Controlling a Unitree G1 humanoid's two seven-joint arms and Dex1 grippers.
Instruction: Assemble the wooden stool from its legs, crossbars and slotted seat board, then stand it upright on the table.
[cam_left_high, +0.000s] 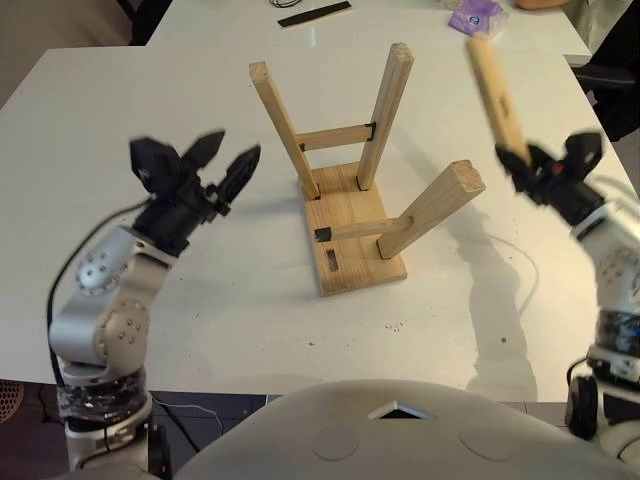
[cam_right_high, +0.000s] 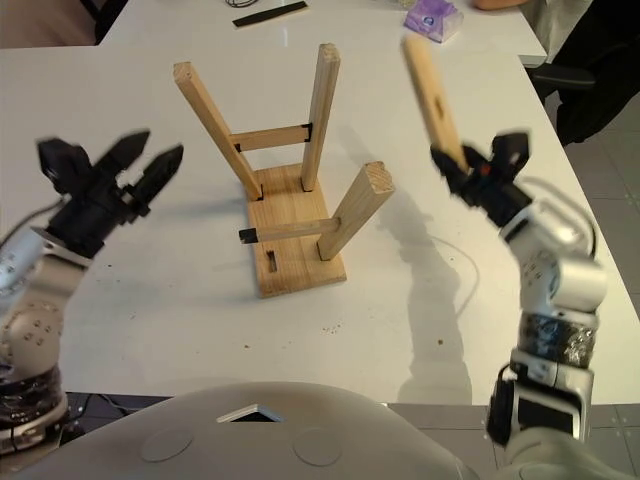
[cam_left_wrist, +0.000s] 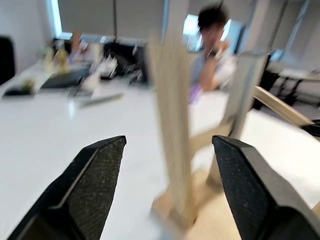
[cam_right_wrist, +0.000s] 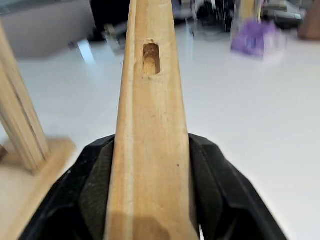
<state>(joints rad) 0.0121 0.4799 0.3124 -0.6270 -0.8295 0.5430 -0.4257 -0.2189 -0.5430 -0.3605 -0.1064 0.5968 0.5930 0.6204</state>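
Observation:
The slotted seat board (cam_left_high: 345, 215) lies flat mid-table with three legs standing in it: a far-left leg (cam_left_high: 284, 128), a far-right leg (cam_left_high: 385, 115) and a near-right leg (cam_left_high: 432, 209). A crossbar (cam_left_high: 334, 137) joins the two far legs; another crossbar (cam_left_high: 352, 231) sticks out from the near-right leg. A free slot (cam_left_high: 329, 262) shows at the board's near-left corner. My right gripper (cam_left_high: 533, 167) is shut on a loose fourth leg (cam_left_high: 493, 92), held in the air right of the stool; its mortise hole (cam_right_wrist: 151, 58) faces the wrist camera. My left gripper (cam_left_high: 222, 167) hovers open left of the stool.
A white table (cam_left_high: 140, 100) carries the work, with bare surface on both sides of the stool. A black strip (cam_left_high: 314, 14) and a purple packet (cam_left_high: 475, 17) lie at the far edge. The thin shadow of my right arm's cable (cam_left_high: 515, 262) lies right of the board.

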